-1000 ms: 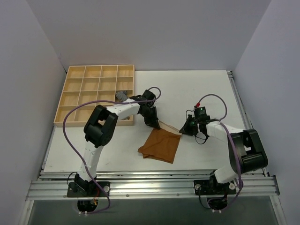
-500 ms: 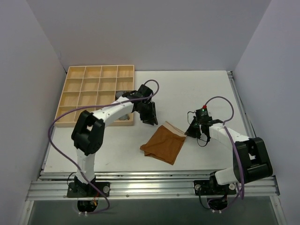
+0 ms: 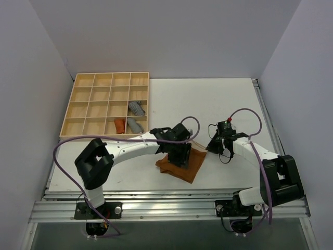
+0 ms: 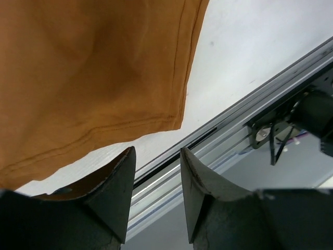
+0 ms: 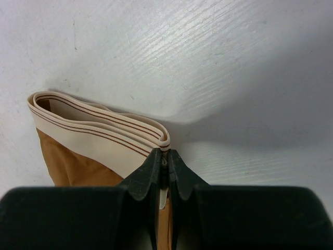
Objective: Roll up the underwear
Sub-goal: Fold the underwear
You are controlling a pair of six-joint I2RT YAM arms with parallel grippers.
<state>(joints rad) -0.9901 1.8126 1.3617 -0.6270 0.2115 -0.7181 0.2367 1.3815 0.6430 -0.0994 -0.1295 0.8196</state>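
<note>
The underwear (image 3: 194, 166), caramel-brown with a pale beige band, lies flat on the white table near the front edge. My left gripper (image 3: 179, 158) hovers over its left half. In the left wrist view the left gripper (image 4: 156, 152) is open with nothing between its fingers. The brown underwear (image 4: 93, 67) fills the upper left there, its hemmed corner just ahead of the fingertips. My right gripper (image 3: 211, 145) sits at the garment's right corner. In the right wrist view the right gripper (image 5: 164, 154) is shut on the folded beige band (image 5: 99, 130).
A wooden compartment tray (image 3: 83, 104) stands at the back left, holding two grey rolled cloths (image 3: 136, 108) and an orange rolled cloth (image 3: 120, 125). An aluminium rail (image 3: 166, 203) runs along the table's near edge, close below the garment.
My left gripper has let go of the band corner, opened, and swung from near the tray to over the garment's left half. The right gripper has stayed shut on the band.
</note>
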